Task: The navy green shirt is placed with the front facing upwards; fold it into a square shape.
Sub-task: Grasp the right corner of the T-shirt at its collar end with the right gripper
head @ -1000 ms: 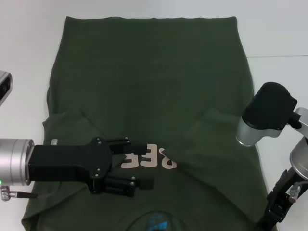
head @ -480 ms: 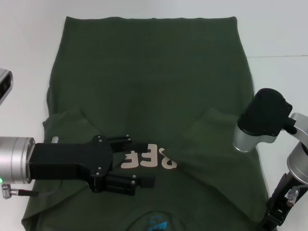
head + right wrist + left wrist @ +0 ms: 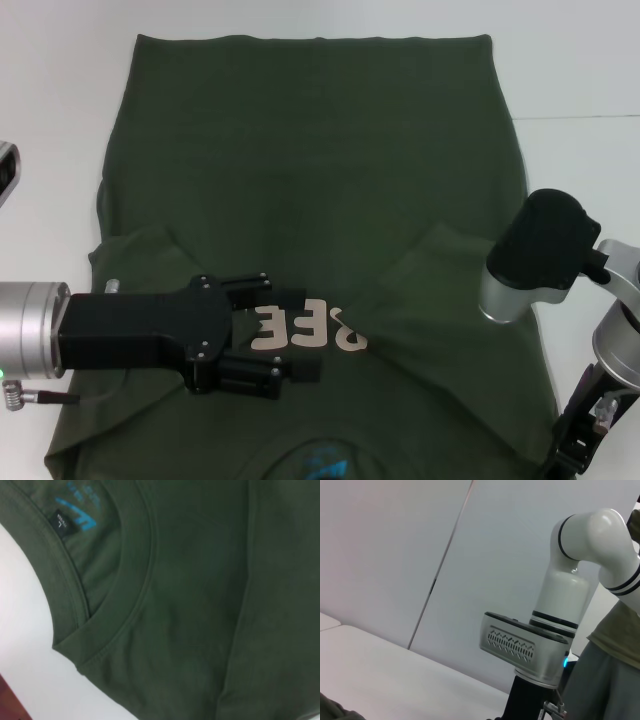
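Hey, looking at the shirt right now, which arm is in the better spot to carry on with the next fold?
Probably the right. The left gripper is open over the navy green shirt, beside its folded-in sleeve and lettering. The right gripper is nearly down on the table; that arm sits at the shirt's edge.

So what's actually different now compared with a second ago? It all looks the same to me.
Very little. The right arm's black-capped wrist has slid a bit lower and inward, over the navy green shirt. The left gripper is still over the cream letters, fingers apart, holding nothing. The shirt lies as before, both sleeves folded in.
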Motion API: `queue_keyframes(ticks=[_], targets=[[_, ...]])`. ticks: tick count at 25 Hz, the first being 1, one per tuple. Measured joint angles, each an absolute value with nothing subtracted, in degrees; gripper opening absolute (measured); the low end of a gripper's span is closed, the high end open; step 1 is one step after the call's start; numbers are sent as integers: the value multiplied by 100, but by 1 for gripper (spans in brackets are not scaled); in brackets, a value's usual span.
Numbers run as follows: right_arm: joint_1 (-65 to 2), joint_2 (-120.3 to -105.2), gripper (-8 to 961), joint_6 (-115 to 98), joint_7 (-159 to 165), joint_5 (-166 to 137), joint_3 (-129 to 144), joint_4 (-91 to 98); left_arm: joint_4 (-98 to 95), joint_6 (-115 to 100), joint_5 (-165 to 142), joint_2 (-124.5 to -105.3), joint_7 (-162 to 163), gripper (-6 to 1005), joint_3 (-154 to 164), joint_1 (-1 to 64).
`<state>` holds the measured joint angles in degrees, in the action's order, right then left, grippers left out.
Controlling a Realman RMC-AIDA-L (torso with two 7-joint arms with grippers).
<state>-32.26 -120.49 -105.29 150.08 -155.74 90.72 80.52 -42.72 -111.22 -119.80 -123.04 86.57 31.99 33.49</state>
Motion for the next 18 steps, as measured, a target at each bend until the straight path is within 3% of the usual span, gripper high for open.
queue_keyframes(ticks=[7, 18], targets=[[-3221, -12047, 683, -10453, 15090, -15720, 9250, 7983, -4272, -11087, -11979, -12304, 8622, 936, 3199, 3334], [-3205, -12041, 238, -10358, 15097, -15784, 9256, 7910, -4253, -11064, -11971, -12304, 8554, 937, 3180, 3309]])
